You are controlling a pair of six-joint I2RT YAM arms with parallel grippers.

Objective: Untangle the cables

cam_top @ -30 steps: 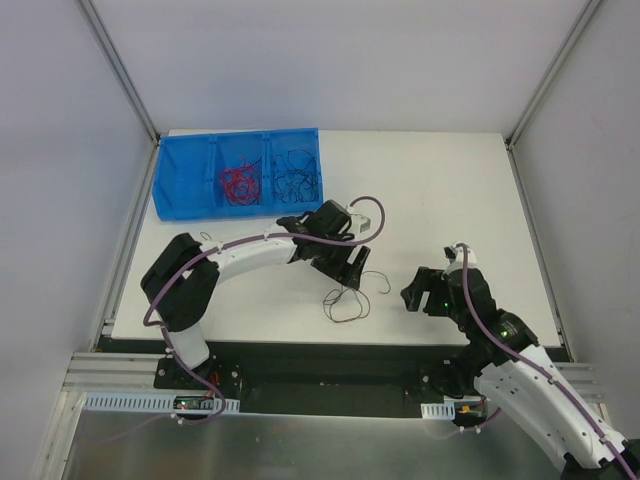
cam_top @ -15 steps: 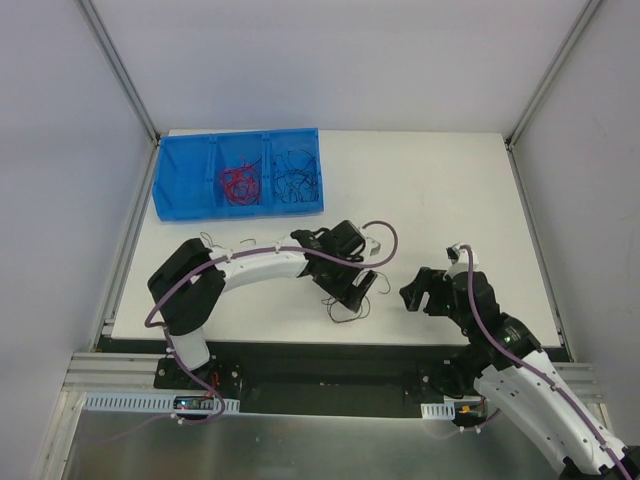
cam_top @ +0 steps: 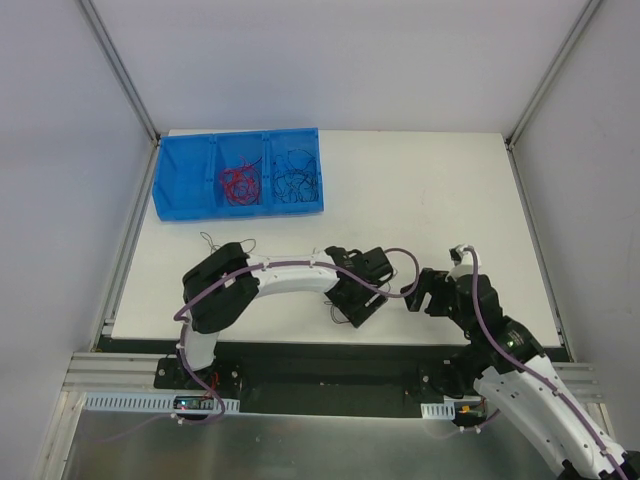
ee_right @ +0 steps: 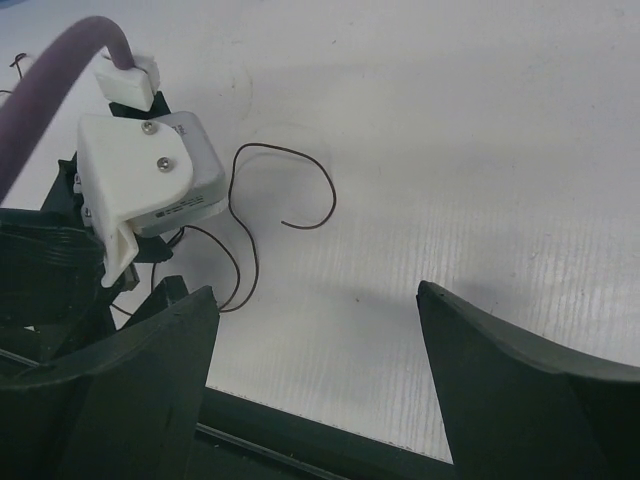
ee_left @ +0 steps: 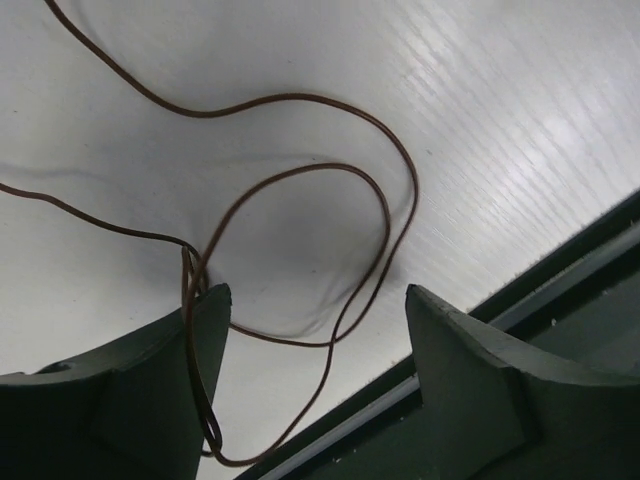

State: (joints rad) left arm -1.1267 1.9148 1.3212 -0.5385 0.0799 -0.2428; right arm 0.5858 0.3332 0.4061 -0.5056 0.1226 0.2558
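A thin dark-brown cable [ee_left: 300, 96] lies in loose loops on the white table near its front edge. My left gripper [ee_left: 315, 300] hangs low over it, open, and a strand runs down along the left finger [ee_left: 150, 400] without being pinched. From the top view, that gripper [cam_top: 357, 305] hides most of the cable [cam_top: 340, 318]. My right gripper [cam_top: 418, 296] stands open just to its right, nothing between its fingers. In the right wrist view, that gripper [ee_right: 315, 295] looks at the cable's free end [ee_right: 327, 185] beside the left wrist's white camera housing [ee_right: 150, 185].
A blue bin [cam_top: 180, 185] stands at the back left with red cables [cam_top: 237, 184] in its middle compartment and black cables [cam_top: 297, 175] in its right one. Two small wire bits [cam_top: 207, 240] lie in front of it. The table's front edge [ee_left: 560, 270] is close to both grippers.
My left arm has swung right and toward the near edge, coming down over the loose cable. The right gripper has kept its place and stays open.
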